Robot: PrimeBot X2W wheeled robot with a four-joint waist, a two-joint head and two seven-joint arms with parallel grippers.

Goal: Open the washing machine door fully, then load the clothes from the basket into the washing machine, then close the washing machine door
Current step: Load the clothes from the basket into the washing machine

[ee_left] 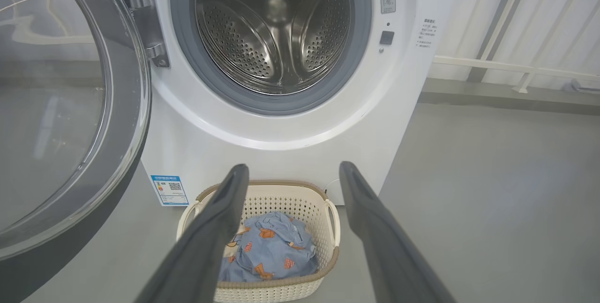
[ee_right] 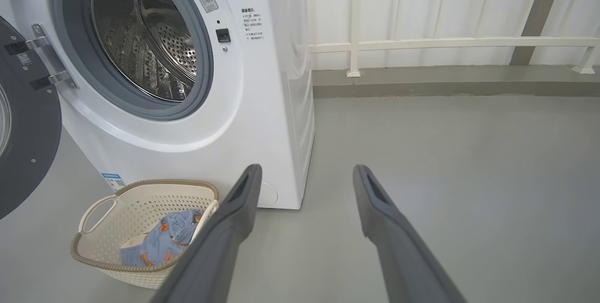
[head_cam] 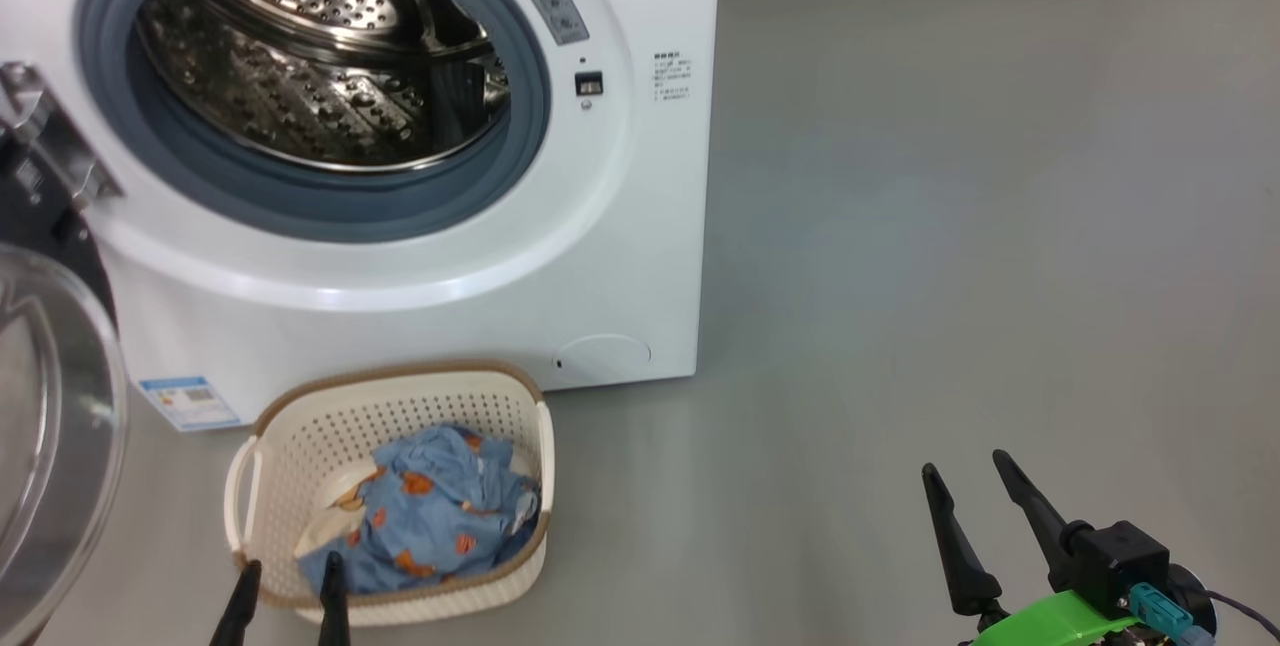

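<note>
**WASHER DOOR WIDE OPEN, LAUNDRY IN BASKET**

Head view: the washing machine (head_cam: 420,306) takes up the 11 o'clock part of the frame, its steel drum (head_cam: 320,76) showing inside the grey gasket (head_cam: 330,211). The washing machine door (ee_left: 56,106) hangs swung out at 9 o'clock of the opening on a metal hinge (ee_left: 147,21), its clear glass bowl ringed by the dark rim.

On the grey floor (head_cam: 950,226), at 6 o'clock of the opening and just in front of the machine's base, the basket (head_cam: 400,373) sits upright. It is btwn the blue label (head_cam: 190,403) at its 10 o'clock and the round flap (head_cam: 603,356) at its 2 o'clock. The clothes (head_cam: 440,511) lie bunched inside it: blue fabric w/ orange prints, a cream piece peeking out on the 9 o'clock side.

The left gripper (head_cam: 288,566), at 7 o'clock of the frame, has its jaws spread wide & holds nothing. Its tips are over the basket's near rim; contact w/ the rim can't be told. In the left wrist view, basket & clothes show in the gap btwn its fingers (ee_left: 211,228).

The right gripper (head_cam: 965,464), at 5 o'clock, is likewise spread & empty, above the floor and well apart from basket & machine. Right wrist view: a white railing (ee_right: 450,42) runs along the wall beyond the machine.
</note>
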